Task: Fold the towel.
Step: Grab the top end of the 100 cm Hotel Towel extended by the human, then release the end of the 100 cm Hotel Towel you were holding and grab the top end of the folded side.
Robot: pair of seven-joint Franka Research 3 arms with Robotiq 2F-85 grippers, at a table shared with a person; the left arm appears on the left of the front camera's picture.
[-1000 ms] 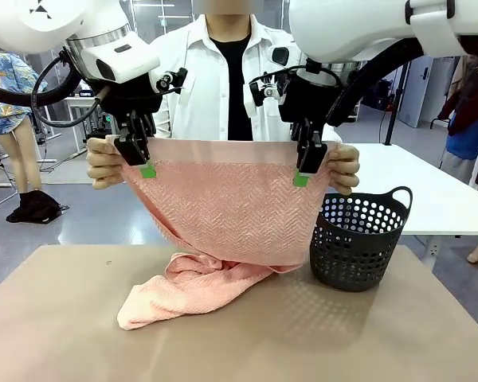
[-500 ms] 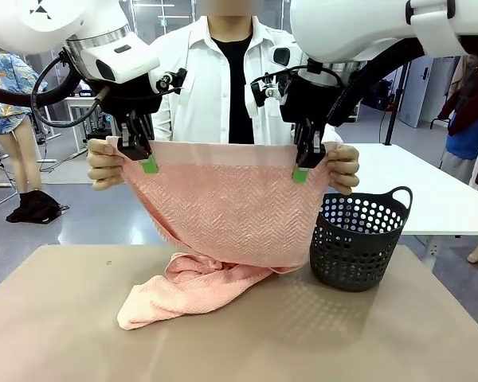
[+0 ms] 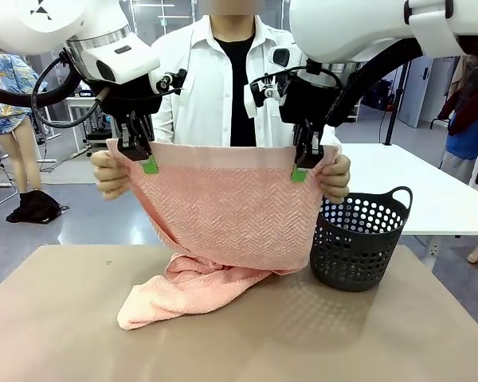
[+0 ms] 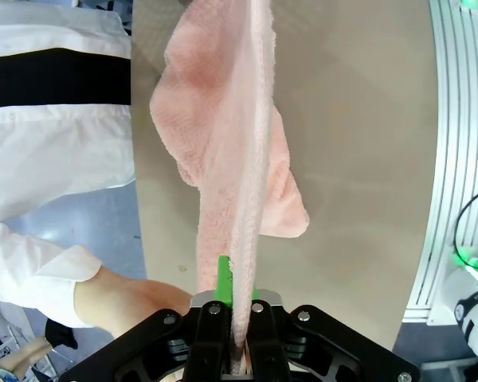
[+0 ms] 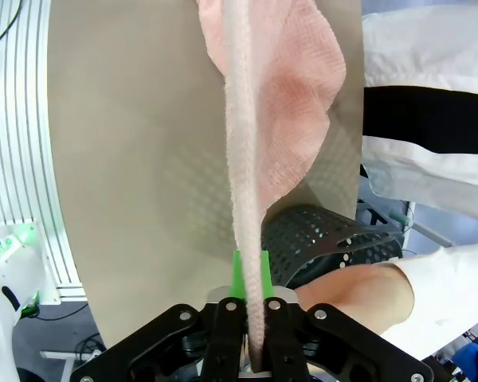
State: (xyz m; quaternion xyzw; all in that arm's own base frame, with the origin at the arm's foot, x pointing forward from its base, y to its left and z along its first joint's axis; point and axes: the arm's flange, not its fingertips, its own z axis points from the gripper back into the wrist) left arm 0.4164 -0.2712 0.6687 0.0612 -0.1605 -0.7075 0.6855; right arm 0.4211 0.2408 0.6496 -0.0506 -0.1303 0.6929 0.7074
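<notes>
The left claw (image 3: 147,165) was seen pressed together on the upper edge of the towel (image 3: 231,215), near one corner, with a green pad lying against the near face of the cloth. The right claw (image 3: 300,171) was likewise clamped on the same edge near the opposite corner. Between the 2 claws the smooth paler band was held stretched and roughly level, well above the tabletop (image 3: 382,334).

Just outside each claw the towel was also gripped by a person standing at the far side. The hand at the left claw (image 3: 111,175) and the hand at the right claw (image 3: 334,179) were both closed around the cloth, close beside the claw fingers.

From the held edge the towel was hung down as a broad zigzag-textured sheet. Its lower part was laid in a bunched heap on the tabletop, trailing toward the robot's left. A dark perforated basket (image 3: 358,243) was stood on the tabletop just beside the hanging cloth, on the robot's right.

In the left wrist view the towel's edge was seen rising from between the shut fingers, with the heap spread on the tabletop beyond. In the right wrist view the edge was pinched between 2 green pads, and the basket was visible beside a forearm in a white sleeve.
</notes>
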